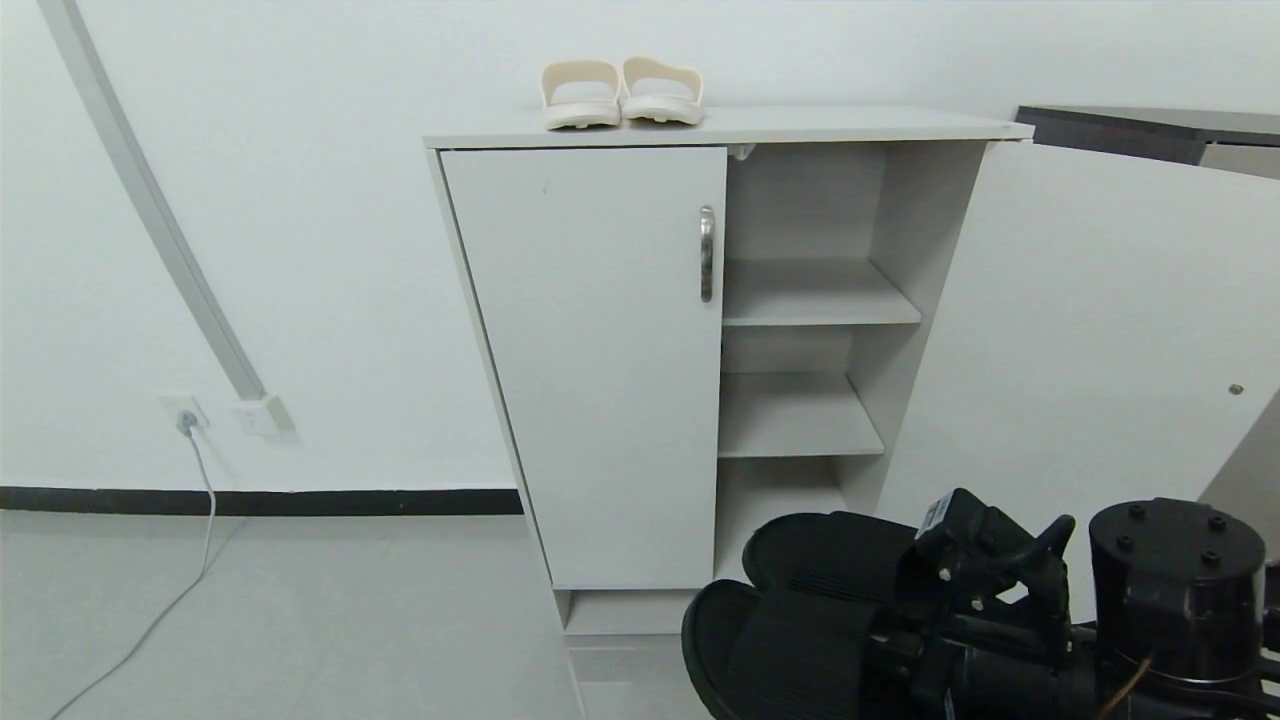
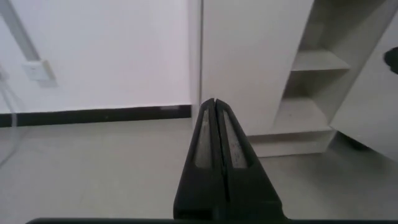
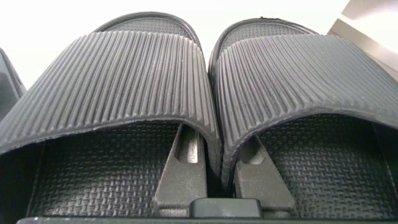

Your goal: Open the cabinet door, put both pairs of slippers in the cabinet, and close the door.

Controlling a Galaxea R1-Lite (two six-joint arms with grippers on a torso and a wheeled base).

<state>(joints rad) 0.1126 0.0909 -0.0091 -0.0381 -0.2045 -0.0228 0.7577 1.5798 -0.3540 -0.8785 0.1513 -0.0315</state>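
Observation:
A white cabinet [image 1: 585,370] stands against the wall with its left door shut and its right door [image 1: 1090,330] swung wide open, baring two shelves [image 1: 810,295]. A cream pair of slippers [image 1: 620,95] rests on the cabinet top. The black pair of slippers [image 1: 800,610] hangs low in front of the open compartment. My right gripper [image 3: 217,152] is shut on them, one finger under each strap, pinching the two inner side walls [image 3: 214,93] together. My left gripper [image 2: 215,109] is shut and holds nothing, hovering over the floor to the left of the cabinet.
A wall socket [image 1: 185,415] has a grey cable trailing over the floor at the left. A slanted cable duct [image 1: 150,200] runs up the wall. A dark desk [image 1: 1150,125] stands behind the open door. Bare floor [image 1: 300,600] lies left of the cabinet.

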